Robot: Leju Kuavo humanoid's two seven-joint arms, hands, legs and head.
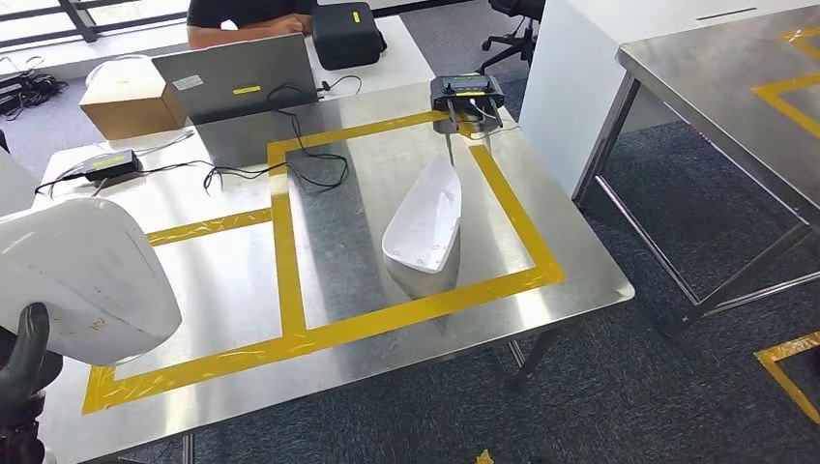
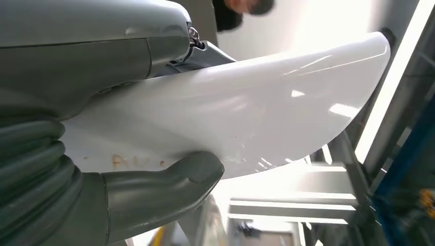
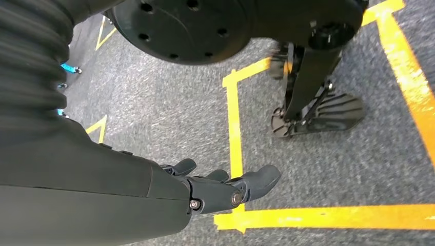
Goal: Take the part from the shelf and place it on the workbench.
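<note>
While the left hand (image 1: 24,362) gripped the white part (image 1: 82,280) at lower left, the workbench (image 1: 222,280) lay just ahead, the right hand (image 3: 225,187) hanging loosely open, holding nothing.

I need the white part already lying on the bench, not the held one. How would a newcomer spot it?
On the steel workbench, look inside the right-hand yellow tape rectangle. The boat-shaped white part lies there alone, pointing toward the black controller. The other white part is gripped by the left hand.
</note>
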